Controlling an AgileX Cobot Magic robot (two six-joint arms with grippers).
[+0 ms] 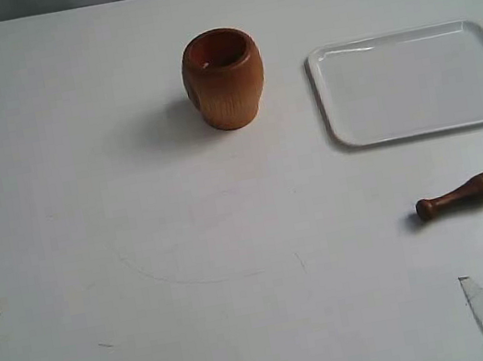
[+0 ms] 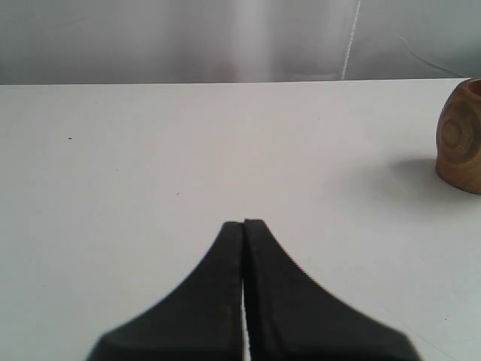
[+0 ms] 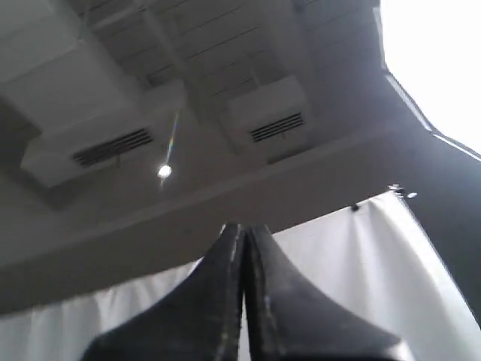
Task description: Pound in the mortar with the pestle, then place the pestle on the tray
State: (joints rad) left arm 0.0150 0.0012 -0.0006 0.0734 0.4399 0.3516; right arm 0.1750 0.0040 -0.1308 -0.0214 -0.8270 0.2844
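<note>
Exterior: pestle flat on surface, right side, near tray, long axis left-right, knob leftward; mortar upright, well apart.
Left wrist: left gripper jaws clenched, empty.
Right wrist: right gripper jaws clenched, empty, aimed at ceiling; I'd send this one, pestle on its side.

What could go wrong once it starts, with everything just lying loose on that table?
The pestle is round and lies flat on the smooth table; a slightly off grab might roll it away. The mortar stands free, so pounding could tip or slide it unless the left fingers, now shut and apart from it, steady it. The tray has a low rim; the pestle may roll off.
</note>
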